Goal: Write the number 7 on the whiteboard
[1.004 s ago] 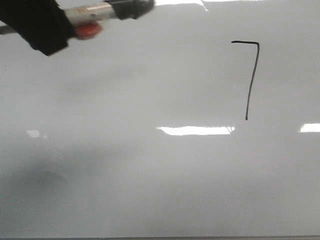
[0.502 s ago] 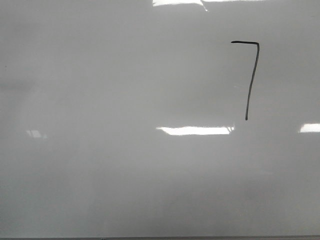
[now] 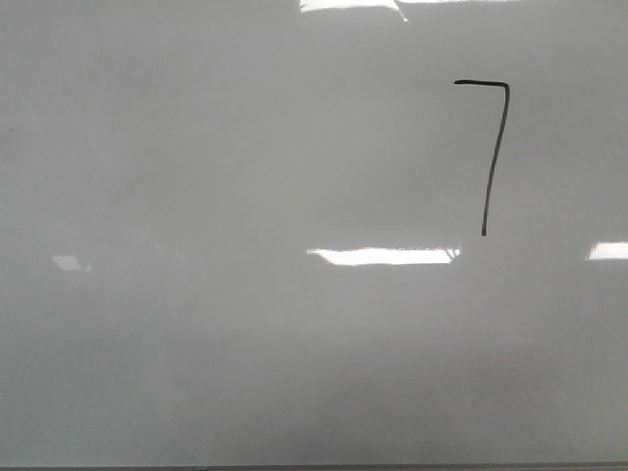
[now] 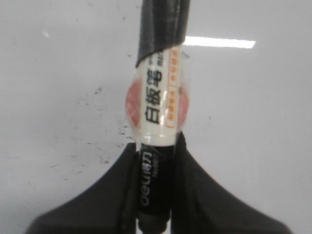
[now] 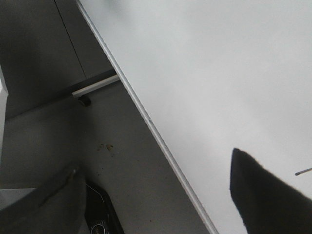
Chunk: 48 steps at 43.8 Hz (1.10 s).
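Observation:
The number 7 (image 3: 490, 177) is a thin black marker line at the upper right of the whiteboard (image 3: 245, 324), which fills the front view. No gripper shows in the front view. In the left wrist view my left gripper (image 4: 155, 195) is shut on a black whiteboard marker (image 4: 156, 107) with a white and red label, held above the board (image 4: 253, 122). In the right wrist view my right gripper (image 5: 158, 185) is open and empty, one finger (image 5: 263, 190) over the board (image 5: 219, 73), the other over the floor. A short dark stroke end (image 5: 303, 171) shows beside that finger.
The board's thin metal edge (image 5: 161, 146) runs diagonally through the right wrist view, with grey floor (image 5: 122, 161) beyond it. A white bar (image 5: 95, 85) and a dark device (image 5: 100, 214) lie on that side. Faint smudges (image 4: 97, 126) mark the board near the marker.
One second ago my left arm with the marker was at the upper left of the front view. It has moved out of that view. The 7 is unchanged.

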Motion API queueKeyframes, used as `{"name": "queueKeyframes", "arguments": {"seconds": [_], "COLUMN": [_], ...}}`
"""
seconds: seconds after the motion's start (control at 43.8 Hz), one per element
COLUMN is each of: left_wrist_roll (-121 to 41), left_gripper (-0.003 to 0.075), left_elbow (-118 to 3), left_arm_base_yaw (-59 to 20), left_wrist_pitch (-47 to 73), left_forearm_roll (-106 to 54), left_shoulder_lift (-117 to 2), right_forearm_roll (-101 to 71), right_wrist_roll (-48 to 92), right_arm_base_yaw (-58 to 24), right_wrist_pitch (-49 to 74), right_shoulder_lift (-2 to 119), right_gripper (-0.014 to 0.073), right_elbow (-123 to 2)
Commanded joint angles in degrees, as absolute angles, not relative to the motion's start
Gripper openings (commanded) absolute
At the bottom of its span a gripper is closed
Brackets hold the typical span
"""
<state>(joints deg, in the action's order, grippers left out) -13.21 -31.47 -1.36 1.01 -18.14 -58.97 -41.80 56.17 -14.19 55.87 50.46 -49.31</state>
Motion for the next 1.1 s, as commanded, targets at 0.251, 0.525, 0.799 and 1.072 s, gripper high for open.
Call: {"name": "queueKeyframes", "arguments": {"seconds": [0.251, 0.525, 0.799, 1.072], "left_wrist_roll": [-13.28, -13.28, -13.16, -13.16], "left_gripper": [0.0027, 0.0029, 0.0057, 0.0342], "left_elbow": [-32.90, -34.22, -38.58, -39.93], "left_arm_base_yaw": [-7.95, -9.15, -9.15, -9.15], "left_wrist_pitch": [-17.70, -25.70, -23.48, -20.82], "left_forearm_roll": [-14.93, -14.78, -15.01, -15.01], "left_shoulder_lift": [-69.03, -77.76, -84.18, -84.98], "right_forearm_roll": [-44.53, -44.51, -44.51, -44.51], "right_wrist_roll": [56.34, 56.34, 56.34, 56.23], "right_arm_base_yaw": [-13.87, -13.87, -13.87, -13.87], "right_wrist_pitch": [54.34, 54.29, 53.46, 53.15], "right_shoulder_lift": [50.06, 50.06, 50.06, 50.06], "right_gripper": [0.0622, 0.0622, 0.0622, 0.0622], "right_elbow": [-51.14, -51.14, -51.14, -51.14]}}
